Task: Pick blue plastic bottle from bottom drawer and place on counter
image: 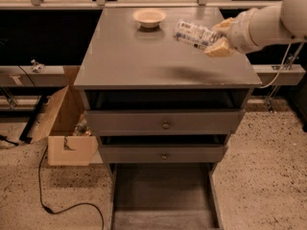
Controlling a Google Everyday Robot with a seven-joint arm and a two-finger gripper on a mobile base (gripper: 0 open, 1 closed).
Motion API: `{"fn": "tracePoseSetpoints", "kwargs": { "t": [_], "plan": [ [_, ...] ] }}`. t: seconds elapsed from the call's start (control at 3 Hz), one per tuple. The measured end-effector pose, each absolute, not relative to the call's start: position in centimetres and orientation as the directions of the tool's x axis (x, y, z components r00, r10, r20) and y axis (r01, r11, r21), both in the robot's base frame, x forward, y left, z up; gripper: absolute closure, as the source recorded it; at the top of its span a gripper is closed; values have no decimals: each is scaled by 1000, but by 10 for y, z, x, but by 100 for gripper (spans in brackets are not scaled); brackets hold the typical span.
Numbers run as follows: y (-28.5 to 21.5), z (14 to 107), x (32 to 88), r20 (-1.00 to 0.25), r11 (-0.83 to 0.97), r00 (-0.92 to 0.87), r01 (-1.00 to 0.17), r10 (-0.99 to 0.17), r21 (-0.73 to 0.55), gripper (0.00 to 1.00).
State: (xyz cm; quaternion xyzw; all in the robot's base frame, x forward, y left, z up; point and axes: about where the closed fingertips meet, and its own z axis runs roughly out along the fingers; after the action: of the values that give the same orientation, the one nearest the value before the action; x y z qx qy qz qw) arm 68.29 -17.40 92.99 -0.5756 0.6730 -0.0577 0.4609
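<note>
My gripper (218, 36) is shut on the blue plastic bottle (195, 33) and holds it lying sideways in the air above the right rear part of the counter (144, 56). The bottle is clear with a white-bluish printed label, and it points left toward the cream bowl. My white arm reaches in from the upper right. A shadow of the bottle lies on the counter below it. The bottom drawer (163, 195) stands pulled open under the cabinet, with a plain grey inside and nothing in it.
A cream bowl (149, 17) sits at the back middle of the counter. Two shallower drawers with round knobs (165, 125) are slightly open. An open cardboard box (64, 128) and a black cable (62, 207) lie on the speckled floor at the left.
</note>
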Motion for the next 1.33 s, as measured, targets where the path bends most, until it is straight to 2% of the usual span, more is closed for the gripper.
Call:
{"fn": "tracePoseSetpoints", "kwargs": {
  "t": [0.67, 1.0, 1.33],
  "plan": [
    [-184, 897, 782, -600, 444, -66, -738, -797, -508, 100],
    [-183, 885, 811, -631, 489, -113, -739, -768, -463, 83],
    [-180, 873, 830, -668, 524, -147, -747, -730, -409, 60]
  ]
}}
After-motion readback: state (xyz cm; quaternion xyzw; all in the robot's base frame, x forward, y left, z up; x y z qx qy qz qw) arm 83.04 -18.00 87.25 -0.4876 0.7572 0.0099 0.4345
